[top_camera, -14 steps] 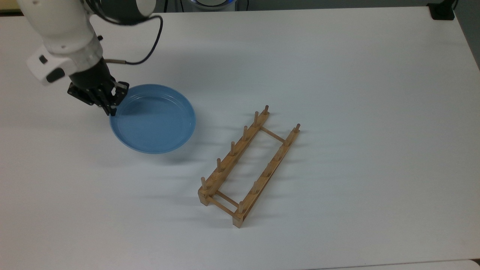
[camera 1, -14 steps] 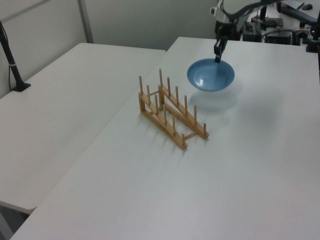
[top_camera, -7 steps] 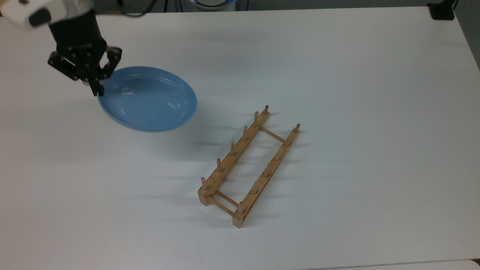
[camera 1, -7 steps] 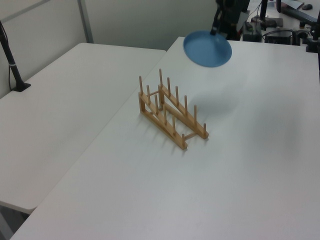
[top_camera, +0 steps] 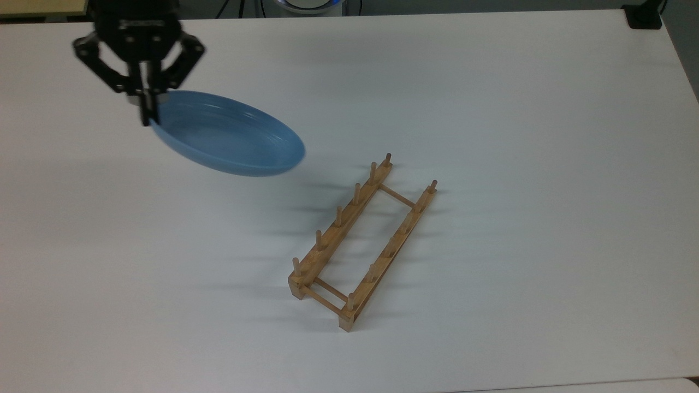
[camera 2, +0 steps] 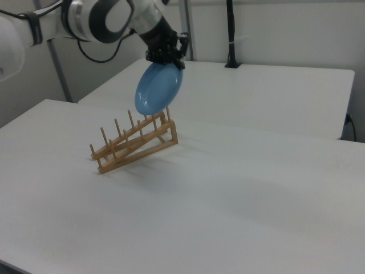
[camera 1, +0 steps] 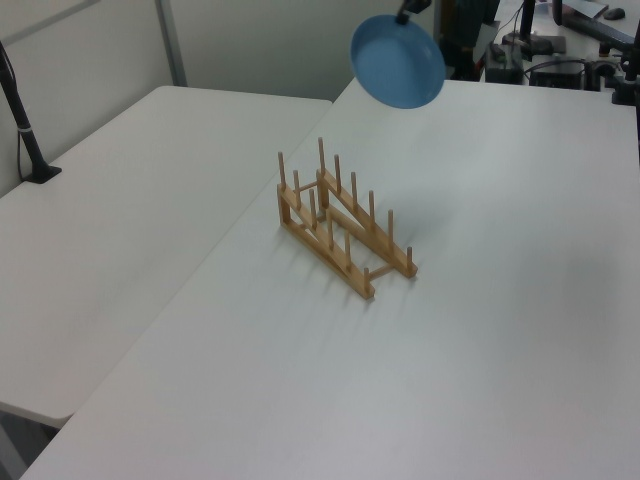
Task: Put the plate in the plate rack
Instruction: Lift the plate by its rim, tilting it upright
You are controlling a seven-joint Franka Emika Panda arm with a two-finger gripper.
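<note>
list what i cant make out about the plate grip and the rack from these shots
- Top view: the end effector covers the plate rim where it grips; the arm is cut off by the upper edge.
- Left view: the end effector is cut off by the upper edge.
- Right view: the plate overlaps the plate rack, hiding the gap between them.

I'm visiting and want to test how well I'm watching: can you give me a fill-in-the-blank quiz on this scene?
1. The hand holds the plate by its ____.
2. The plate's colour is ____.
3. The rack is made of ____.
4. The plate hangs in the air, while the rack stands on the ____.

Missing words: rim; blue; wood; table
</note>
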